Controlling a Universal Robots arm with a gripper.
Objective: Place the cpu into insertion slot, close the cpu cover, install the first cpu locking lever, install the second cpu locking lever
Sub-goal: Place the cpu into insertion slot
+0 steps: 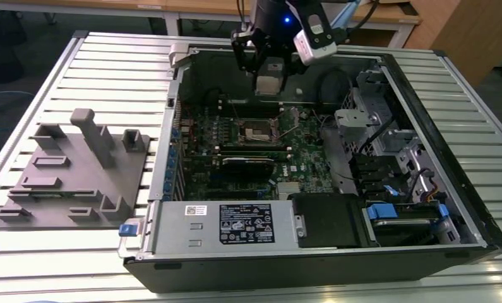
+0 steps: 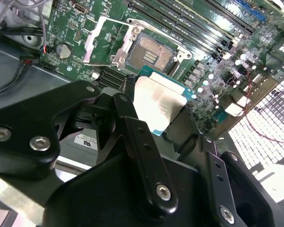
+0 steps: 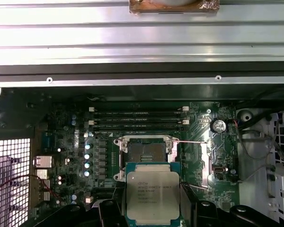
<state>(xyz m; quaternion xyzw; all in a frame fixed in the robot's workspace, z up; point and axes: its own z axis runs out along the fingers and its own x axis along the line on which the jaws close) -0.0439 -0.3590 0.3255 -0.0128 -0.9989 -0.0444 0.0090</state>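
Gripper (image 1: pixel 268 87) hangs over the far end of the open computer case (image 1: pixel 318 271), above the motherboard (image 1: pixel 305 161) and clear of it.

Both wrist views: black fingers (image 3: pixel 109 213) are pressed against opposite edges of the cpu (image 3: pixel 153 194), so the jaws are clamped on the chip. It lies flat between them, metal lid up, green rim showing.

The chip sits just short of the insertion slot (image 3: pixel 146 153) and is held above it, not seated. The socket is bare, with a pale centre. In the second wrist view the cpu cover (image 2: pixel 100 39) is swung open beside the socket, on the coin cell (image 2: pixel 63 49) side. A thin locking lever (image 3: pixel 191 142) runs from the socket frame toward that cell.

Writing: several lines of dark print on the chip lid in the first wrist view. White and black stickers on the power supply (image 1: pixel 175 221). A small white sticker on the case metal by the gripper in the second wrist view.

Hidden or cut off: the frame edge cuts off the chip's near edge in the first wrist view. Glare washes out its lid in the second, and the gripper linkage covers the board below it. I cannot tell whether a second lever is there. Memory slots (image 3: pixel 137 120) lie beyond the socket.

A grey fixture (image 1: pixel 74 170) sits on the slatted table (image 1: pixel 107 69), on the exterior view's left.
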